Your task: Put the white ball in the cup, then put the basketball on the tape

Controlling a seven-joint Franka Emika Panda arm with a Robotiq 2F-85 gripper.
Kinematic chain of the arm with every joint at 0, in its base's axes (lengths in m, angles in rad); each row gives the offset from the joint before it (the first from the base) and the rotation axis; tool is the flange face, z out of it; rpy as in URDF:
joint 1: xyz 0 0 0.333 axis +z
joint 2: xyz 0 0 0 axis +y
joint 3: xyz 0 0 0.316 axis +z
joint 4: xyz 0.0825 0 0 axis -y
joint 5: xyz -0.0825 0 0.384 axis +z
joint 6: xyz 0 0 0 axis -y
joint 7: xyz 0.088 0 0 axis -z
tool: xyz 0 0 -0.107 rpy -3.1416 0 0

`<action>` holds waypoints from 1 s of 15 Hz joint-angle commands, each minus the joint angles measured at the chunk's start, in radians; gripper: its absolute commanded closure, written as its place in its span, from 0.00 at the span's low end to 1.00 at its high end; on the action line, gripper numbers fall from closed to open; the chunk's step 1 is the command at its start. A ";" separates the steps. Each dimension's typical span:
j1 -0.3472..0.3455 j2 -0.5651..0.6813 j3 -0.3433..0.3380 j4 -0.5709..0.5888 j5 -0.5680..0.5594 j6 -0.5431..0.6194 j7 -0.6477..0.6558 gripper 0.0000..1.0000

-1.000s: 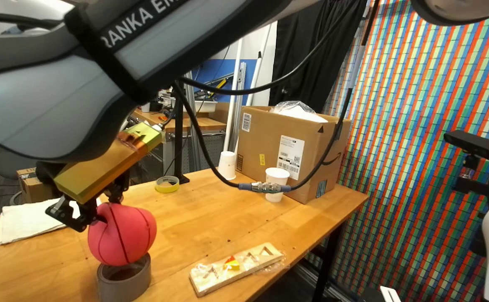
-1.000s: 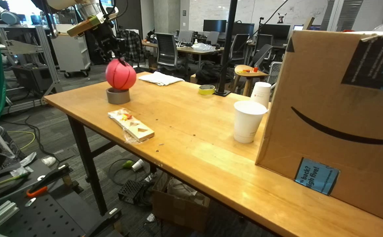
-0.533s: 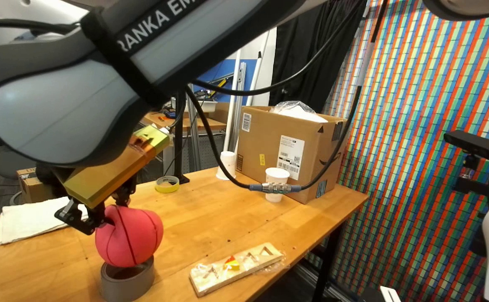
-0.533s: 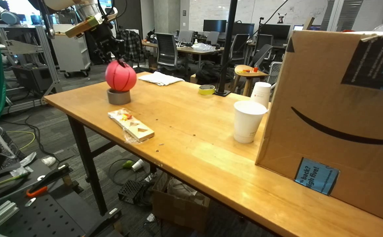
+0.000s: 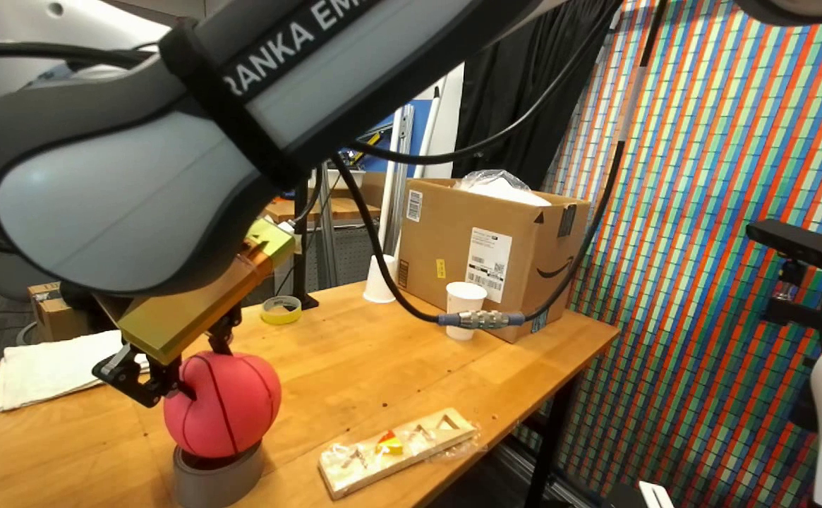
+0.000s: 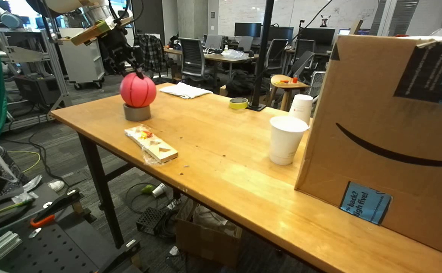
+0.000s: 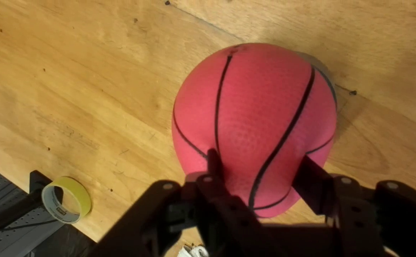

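The wooden table (image 6: 205, 151) is the biggest thing. A big brown box (image 6: 387, 129) stands on it near one end. The black tool (image 7: 259, 157) has a finger pressed on each side of the red basketball (image 7: 254, 114), pinching it. The basketball is right at the top of the grey tape (image 5: 220, 483); I can't tell if it rests there fully. The white cup (image 6: 287, 142) stands upright, just beside the box.
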 commanded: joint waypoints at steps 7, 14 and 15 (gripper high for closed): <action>-0.009 -0.031 0.007 -0.046 0.011 0.016 0.017 0.00; -0.009 -0.044 0.011 -0.045 0.021 0.013 0.013 0.00; -0.009 -0.048 0.011 -0.046 0.022 0.012 0.012 0.00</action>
